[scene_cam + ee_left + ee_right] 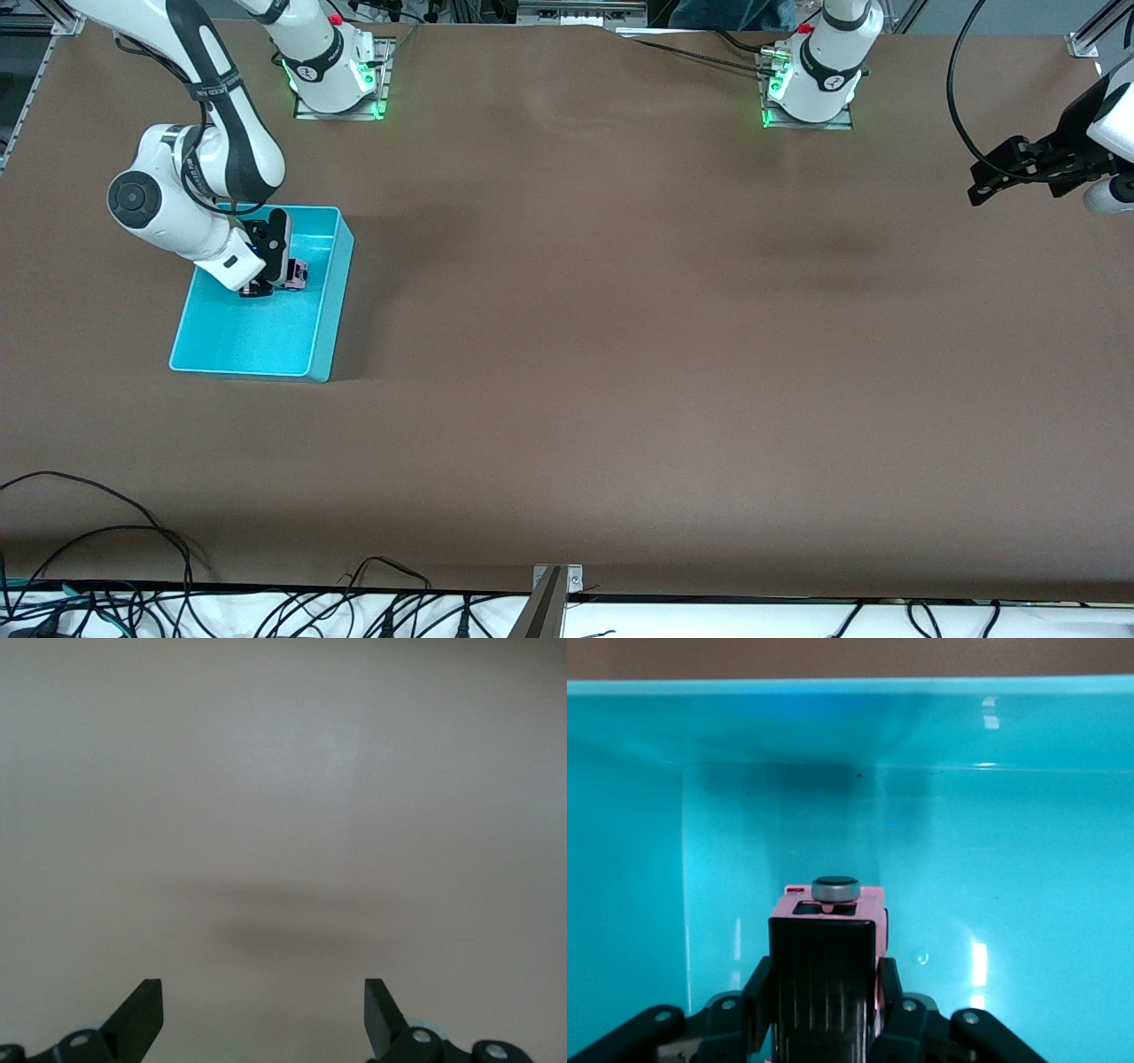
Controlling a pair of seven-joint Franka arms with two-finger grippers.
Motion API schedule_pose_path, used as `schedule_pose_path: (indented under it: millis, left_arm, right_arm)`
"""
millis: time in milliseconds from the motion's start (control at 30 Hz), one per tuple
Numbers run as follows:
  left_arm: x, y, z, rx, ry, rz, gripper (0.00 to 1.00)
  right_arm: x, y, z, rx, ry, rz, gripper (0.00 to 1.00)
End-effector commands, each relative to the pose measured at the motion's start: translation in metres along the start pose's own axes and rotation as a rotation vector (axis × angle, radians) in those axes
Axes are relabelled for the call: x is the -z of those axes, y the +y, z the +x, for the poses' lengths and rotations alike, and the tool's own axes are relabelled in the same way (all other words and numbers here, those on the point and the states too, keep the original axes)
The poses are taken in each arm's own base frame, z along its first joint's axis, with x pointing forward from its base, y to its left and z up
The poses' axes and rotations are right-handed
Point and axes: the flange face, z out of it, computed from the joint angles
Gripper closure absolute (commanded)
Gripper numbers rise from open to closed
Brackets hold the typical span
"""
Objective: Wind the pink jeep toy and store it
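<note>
1. A brown counter (pixel 620 354) held a single landmark, a turquoise bin (pixel 330 306), an open rectangular box standing toward the right arm's end of the counter.
2. The right arm reached down from its base into the turquoise bin, and the right end effector (pixel 276 270) sat low inside the bin, in the half that lay farther from the front camera.
3. The right end effector was closed narrowly around the pink jeep toy (pixel 296 274), its two black fingers (pixel 757 992) pressing the toy's sides.
4. The pink jeep toy was inside the turquoise bin, held in that grip, with its pale pink body showing beside the black fingers.
5. In the right wrist view the pink jeep toy (pixel 833 908) showed a pink body with a dark, ridged part facing the camera and a round grey knob (pixel 835 889) on its upper face; the bin's turquoise walls (pixel 921 744) filled the background.
6. Whether the toy's wheels touched the bin floor could not be told.
7. The left arm waited well apart from the turquoise bin, at the left arm's end of the counter.
8. The left end effector (pixel 1019 168) hung in the air above the counter's edge there, its fingers (pixel 142 1014) spread wide with nothing between them.
9. The left wrist view showed only bare counter (pixel 283 815) below those parted fingers.
</note>
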Motion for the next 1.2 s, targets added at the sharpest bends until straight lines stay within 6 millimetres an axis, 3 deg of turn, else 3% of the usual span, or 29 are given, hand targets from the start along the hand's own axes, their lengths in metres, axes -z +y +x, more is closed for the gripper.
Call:
schedule_pose_path:
  millis: [0,33,67,100,333,467,633,833,1033,1167]
  left_arm:
    - [0.008,-0.001,-0.001,0.004,0.014,-0.017,0.0]
    - [0.008,-0.002,-0.001,0.005,0.014,-0.017,0.0]
    - [0.008,-0.002,-0.001,0.005,0.014,-0.016,0.0]
    - [0.008,-0.003,-0.001,0.007,0.014,-0.016,0.0]
    - [0.008,-0.003,-0.001,0.008,0.013,-0.016,0.0]
    - [0.008,-0.004,-0.001,0.01,0.013,-0.016,0.0]
    - [0.008,-0.002,-0.001,0.005,0.015,-0.014,0.0]
    - [0.007,-0.001,-0.001,0.005,0.012,-0.014,0.0]
    - [0.008,0.0,-0.001,0.002,0.012,-0.014,0.0]
    - [0.008,0.0,-0.001,0.002,0.012,-0.014,0.0]
  right_arm:
    - [-0.002,-0.004,0.0,0.006,0.019,-0.009,0.37]
    - [-0.003,-0.004,0.0,0.004,0.02,-0.009,0.16]
    - [-0.004,-0.003,0.0,-0.003,0.025,-0.008,0.03]
    - [-0.005,-0.003,0.0,-0.011,0.031,-0.006,0.0]
    - [0.006,0.003,0.005,-0.018,0.045,-0.026,0.0]
    - [0.033,0.022,0.016,-0.002,0.051,-0.06,0.0]
    - [0.084,0.052,0.033,-0.016,0.064,-0.081,0.0]
    - [0.156,0.083,0.052,-0.168,0.083,-0.08,0.0]
    - [0.207,0.102,0.076,-0.384,0.092,-0.079,0.0]
    - [0.231,0.109,0.087,-0.538,0.09,-0.071,0.0]
